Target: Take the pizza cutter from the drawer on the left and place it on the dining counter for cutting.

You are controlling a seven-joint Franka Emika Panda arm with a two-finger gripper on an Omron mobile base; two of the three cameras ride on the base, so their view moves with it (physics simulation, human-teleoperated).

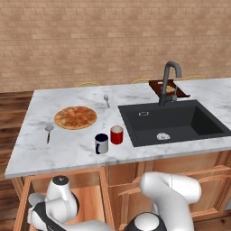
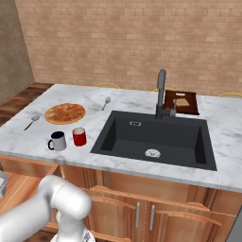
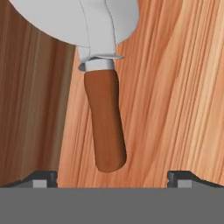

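Hand view: gripper [image 3: 112,179] jaws spread wide, one dark tip at each lower corner, nothing between them but open space; not pinching anything. Pizza cutter [image 3: 105,118] lies flat on the pale wood floor of the drawer [image 3: 175,87], brown handle pointing toward the gripper, its rounded end between the two tips but short of them; grey wheel at the top of the view, partly cut off by the frame. A darker wood strip runs along the left of the hand view, beside the handle. Left base view: drawer [image 1: 90,203] is pulled out below the left end of the bench [image 1: 67,149], and the arm reaches down into it. On the marble bench top: a pizza [image 1: 75,117] toward the left, a small round-headed utensil [image 1: 48,132] just to its left, a silver fork [image 1: 106,99] behind it, a white mug [image 1: 102,143] and a red cup [image 1: 117,134] close together near the front edge. Black sink [image 1: 176,124] is set into the bench to the right of the cups, with a dark faucet [image 1: 169,81] behind it and a wooden board [image 1: 167,88] behind the faucet.
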